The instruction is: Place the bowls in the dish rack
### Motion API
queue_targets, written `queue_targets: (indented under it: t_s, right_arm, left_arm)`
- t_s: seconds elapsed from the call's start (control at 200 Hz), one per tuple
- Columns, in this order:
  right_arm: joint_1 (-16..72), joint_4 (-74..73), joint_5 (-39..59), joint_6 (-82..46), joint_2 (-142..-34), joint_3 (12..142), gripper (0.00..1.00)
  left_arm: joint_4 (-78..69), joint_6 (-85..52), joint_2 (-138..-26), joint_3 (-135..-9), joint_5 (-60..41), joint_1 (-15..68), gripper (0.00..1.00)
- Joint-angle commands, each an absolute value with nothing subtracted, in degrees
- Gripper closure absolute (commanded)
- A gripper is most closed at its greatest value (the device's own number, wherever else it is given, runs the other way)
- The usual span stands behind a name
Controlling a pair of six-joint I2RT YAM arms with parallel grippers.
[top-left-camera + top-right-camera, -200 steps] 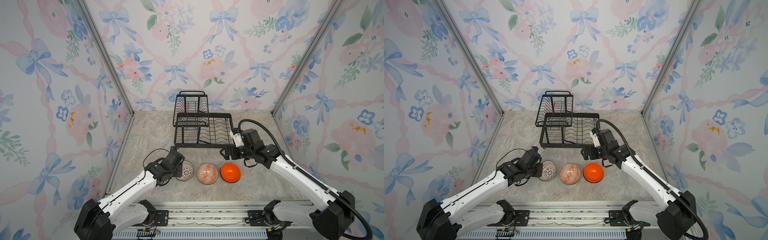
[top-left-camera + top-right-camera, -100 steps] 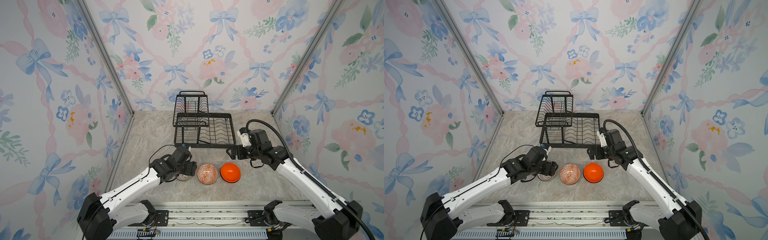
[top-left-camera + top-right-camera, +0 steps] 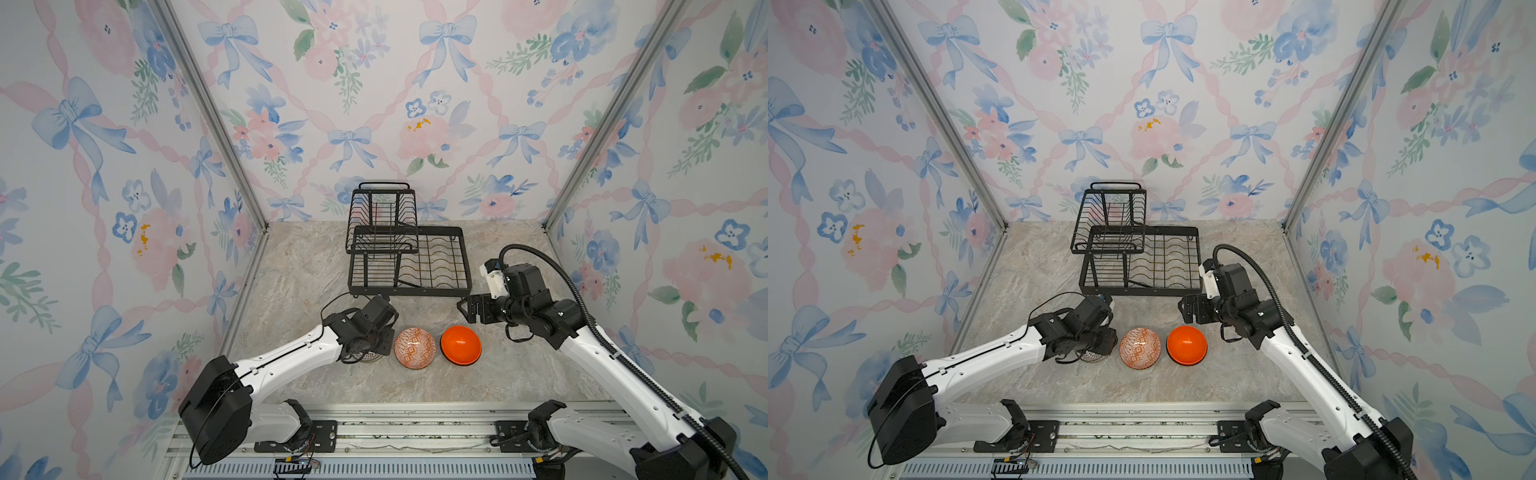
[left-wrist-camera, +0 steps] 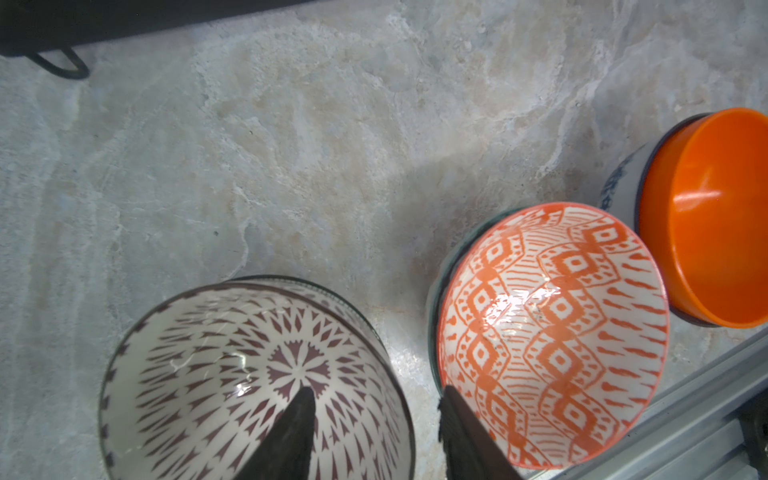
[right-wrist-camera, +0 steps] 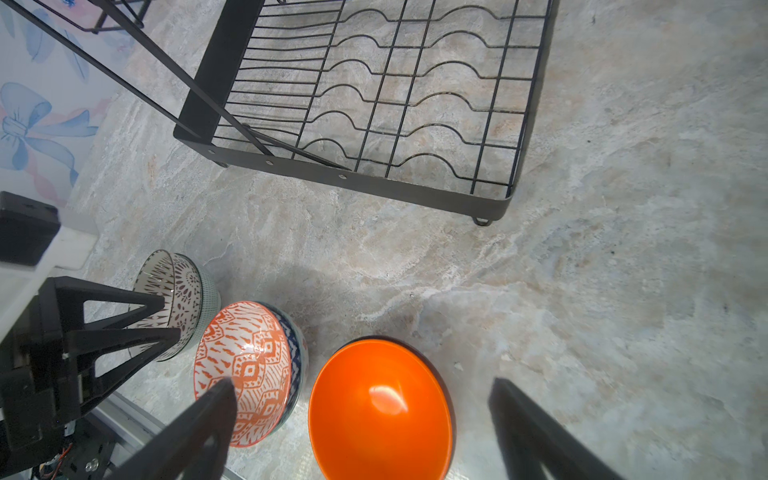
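Nearest us, three pairs of nested bowls stand in a row on the table (image 3: 299, 266): the brown-patterned bowl (image 4: 232, 374) on the left, the orange-patterned bowl (image 4: 552, 332) in the middle and the plain orange bowl (image 4: 715, 216) on the right. We judge a first pick-up is in hand. The left gripper (image 4: 376, 399) straddles the brown-patterned bowl's right wall with its jaws apart, not yet pinching. Next it must close there and lift only the upper bowl. The right gripper (image 5: 361, 388) gapes wide just beyond the plain orange bowl, holding nothing. Farthest, the rack (image 3: 432, 287) holds no bowls in either tier.
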State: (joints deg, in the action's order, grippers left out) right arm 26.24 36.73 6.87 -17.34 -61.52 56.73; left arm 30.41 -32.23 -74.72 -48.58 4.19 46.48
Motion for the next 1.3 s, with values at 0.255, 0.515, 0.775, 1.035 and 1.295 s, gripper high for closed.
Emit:
queue_targets:
  t_s: [0.255,0.515,0.775,1.035,1.295]
  right_arm:
    - [25.3,38.2,6.3,-16.6,-59.5,55.1,0.03]
    - [24.2,38.5,6.8,-16.1,-57.9,54.9,0.03]
    - [23.6,38.4,8.5,-15.3,-57.8,54.9,0.03]
    - [23.6,37.2,10.3,-15.6,-56.9,54.4,0.03]
    - [24.7,32.9,12.7,-14.9,-56.2,53.5,0.03]
  left_arm:
    - [31.0,-33.0,-78.6,-51.2,5.2,47.5,0.70]
    - [31.5,-33.3,-77.4,-52.0,6.2,47.6,0.96]
    - [34.3,-33.6,-75.3,-55.0,7.6,47.9,1.00]
    - [36.3,-35.7,-69.8,-57.7,9.4,48.9,1.00]
    - [36.0,-41.0,-63.1,-61.7,16.1,49.8,1.00]
